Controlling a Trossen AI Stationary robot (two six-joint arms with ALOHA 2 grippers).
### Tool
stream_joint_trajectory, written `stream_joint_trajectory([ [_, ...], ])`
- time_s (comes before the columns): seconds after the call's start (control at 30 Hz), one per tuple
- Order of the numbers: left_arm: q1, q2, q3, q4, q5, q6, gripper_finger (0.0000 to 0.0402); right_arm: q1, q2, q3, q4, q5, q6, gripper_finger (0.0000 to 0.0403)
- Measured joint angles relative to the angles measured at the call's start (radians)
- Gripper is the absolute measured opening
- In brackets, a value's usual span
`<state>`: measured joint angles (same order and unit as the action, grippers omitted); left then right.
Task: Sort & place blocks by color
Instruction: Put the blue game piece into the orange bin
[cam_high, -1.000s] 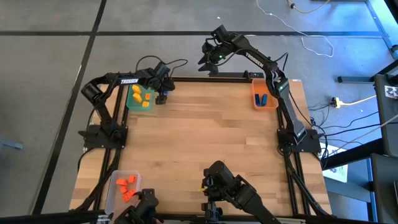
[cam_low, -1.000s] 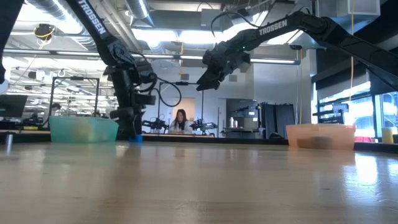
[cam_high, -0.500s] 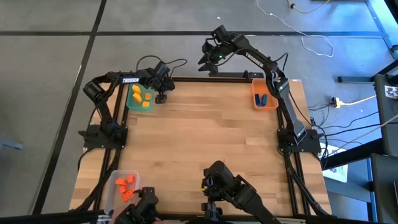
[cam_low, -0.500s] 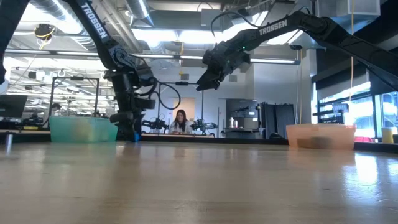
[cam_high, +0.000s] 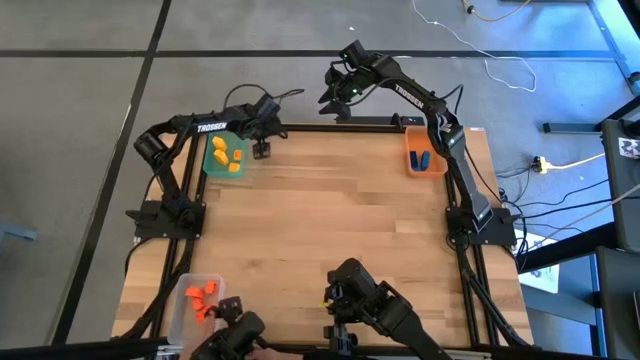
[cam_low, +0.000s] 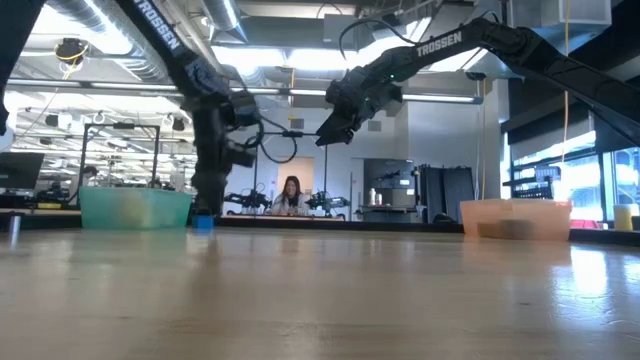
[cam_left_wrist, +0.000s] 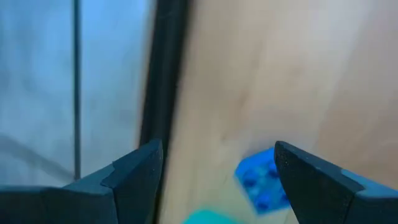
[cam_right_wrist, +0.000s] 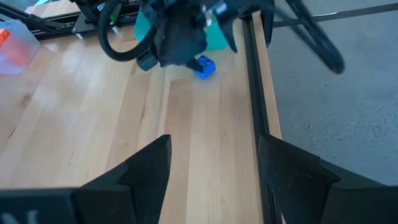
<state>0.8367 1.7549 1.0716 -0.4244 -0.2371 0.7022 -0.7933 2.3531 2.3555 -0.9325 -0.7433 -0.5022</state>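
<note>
My left claw (cam_left_wrist: 214, 171) stands wide open and holds nothing. Its two dark fingers (cam_left_wrist: 134, 174) are spread well apart, and the blue block (cam_left_wrist: 261, 182) lies on the wood between and beyond them, touching neither, so far as the wrist view shows. From above, that claw (cam_high: 262, 148) hangs at the far left part of the table (cam_high: 330, 210), just beside the green bin (cam_high: 226, 158), close to the black rail at the table's far edge. In the low view the blue block (cam_low: 203, 222) sits on the tabletop right next to the green bin (cam_low: 135, 208), under my left arm.

My right claw (cam_high: 328, 98) is raised beyond the far edge of the table, away from any block, and it too is open and empty: its fingers (cam_right_wrist: 146, 165) show spread apart in its wrist view, which looks down on the blue block (cam_right_wrist: 204, 66) lying by the green bin (cam_right_wrist: 214, 34).

Yellow blocks (cam_high: 228, 156) lie inside the green bin. Blue blocks (cam_high: 423, 160) are in the orange bin (cam_high: 411, 150) at the far right corner. Orange-red blocks (cam_high: 203, 300) are in the clear bin (cam_high: 181, 290) at the near left corner.
</note>
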Motion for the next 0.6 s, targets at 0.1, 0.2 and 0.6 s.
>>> stream_joint_trajectory([
  [0.1,-0.018,-0.001,0.068,-0.152,-0.064,-0.165,0.0299,0.0,0.0,0.0,0.001,0.0,0.0,0.0244],
  [0.2,-0.02,0.0,0.098,-0.254,-0.059,-0.331,0.0299,0.0,0.0,0.0,0.0,0.0,0.0,0.0244],
  [0.6,0.04,0.009,0.072,-0.262,0.113,-0.607,0.0298,0.0,0.0,0.0,0.001,0.0,0.0,0.0244],
])
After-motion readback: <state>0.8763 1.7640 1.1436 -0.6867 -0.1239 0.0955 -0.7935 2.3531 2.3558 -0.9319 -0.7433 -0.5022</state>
